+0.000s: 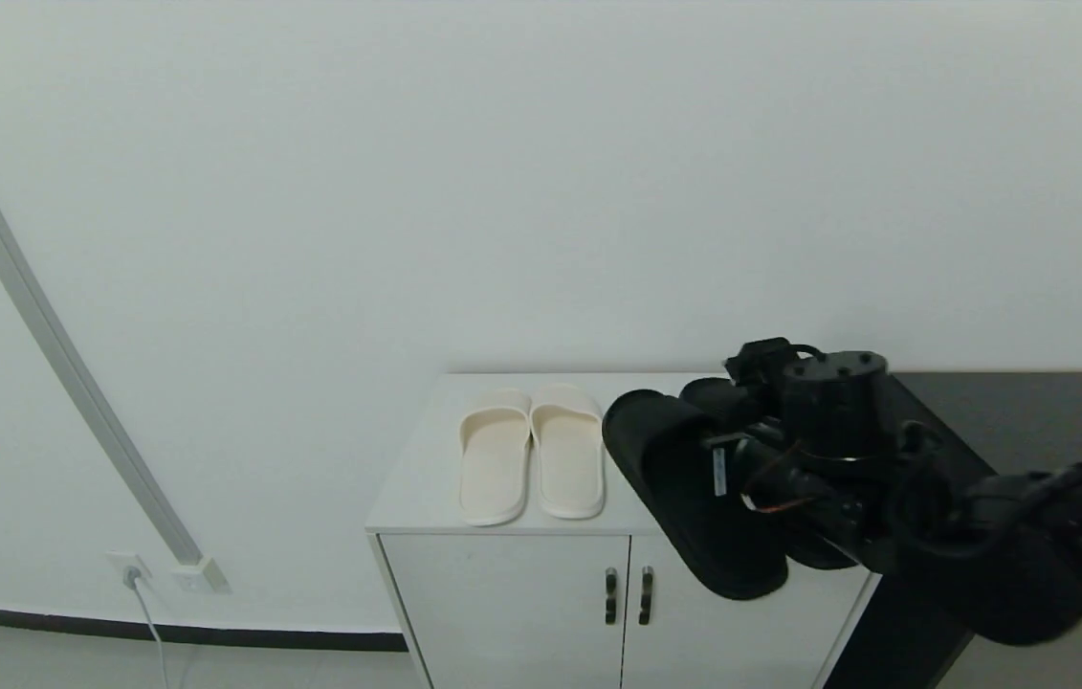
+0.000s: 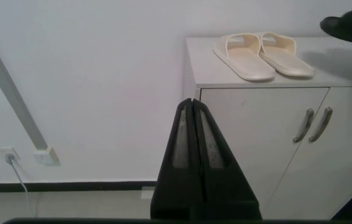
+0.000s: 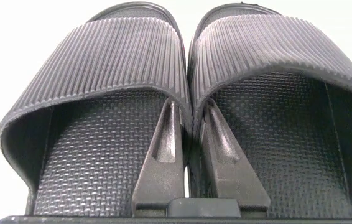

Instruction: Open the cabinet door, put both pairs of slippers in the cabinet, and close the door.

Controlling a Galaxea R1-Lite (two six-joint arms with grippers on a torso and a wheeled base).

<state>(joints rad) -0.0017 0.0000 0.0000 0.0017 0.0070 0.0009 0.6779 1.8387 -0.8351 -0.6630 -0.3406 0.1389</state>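
Atop the white cabinet (image 1: pixel 502 612), rt side, the black slippers (image 1: pixel 694 498) sit in the right end effector (image 3: pixel 191 115). They are tilted, toe ends toward the wall, heels hanging past the front edge and across the rt door (image 1: pixel 751 636). They look lifted off the top, but contact at the toe end can't be ruled out. The right wrist view shows the grip: one finger inside each slipper, pinching the two adjoining inner walls together, so both come as a pair. The white slippers (image 1: pixel 564 455) lie flat side by side on the top, left of the black pair, apart from it, toes to the wall, untouched. Both doors are shut, w/ the two handles (image 1: pixel 629 595) side by side at the centre seam. The left end effector (image 2: pixel 192 106) hangs off to the cabinet's left, higher than the top and well apart from the handles, fingers pressed together, holding nothing. Progress, as a judgement: early. The door is not yet open, no slippers can be seen stowed (interior hidden behind the shut doors), and only the black pair is in hand. Left to do: open a door, prob. w/ the left arm since the rt is loaded; put the black pair in, then fetch and stow the white pair; close the door. Approx. one pick done, the rest outstanding.
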